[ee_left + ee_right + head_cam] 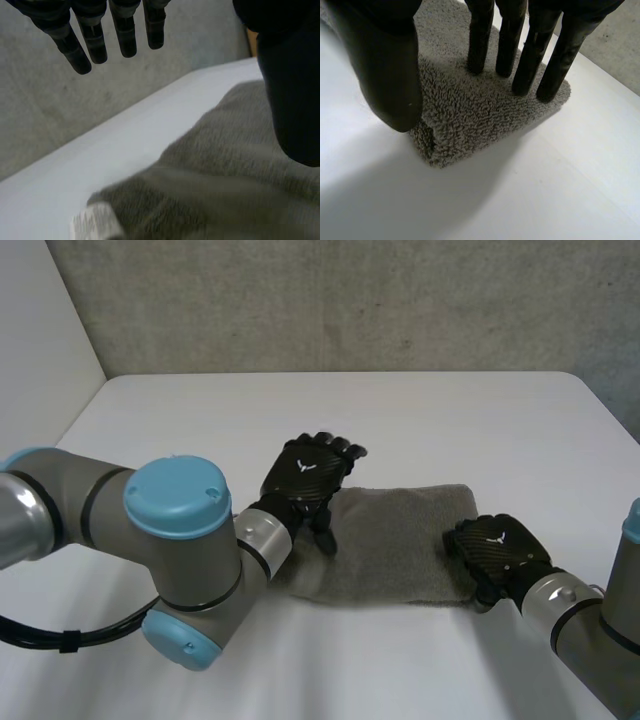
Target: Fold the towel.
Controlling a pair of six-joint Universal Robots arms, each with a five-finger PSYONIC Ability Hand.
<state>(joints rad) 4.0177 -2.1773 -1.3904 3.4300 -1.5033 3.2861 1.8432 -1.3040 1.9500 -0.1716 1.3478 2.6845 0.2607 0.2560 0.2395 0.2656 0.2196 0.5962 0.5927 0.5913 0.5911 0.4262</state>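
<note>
Head view: a grey towel [400, 540] lay folded into a long band on the white table [420, 410], near the robot and a little right of centre. The left hand [305, 480] hung over the towel's left end, fingers pointing to the far side. The right hand [497, 548] sat on the towel's near right corner.

Left wrist view: the left hand's fingers [95, 47] were straight and slightly spread, raised off the cloth and holding nothing. The thumb [292, 100] stood apart from them. The towel [230, 165] lay under the palm, with a white label [92, 222] at its edge.

Right wrist view: the right hand's fingers [520, 50] were straight, their tips resting on top of the towel [465, 120] at its end. The thumb [385, 75] hung beside the folded corner without closing on the cloth, so nothing was gripped.
</note>
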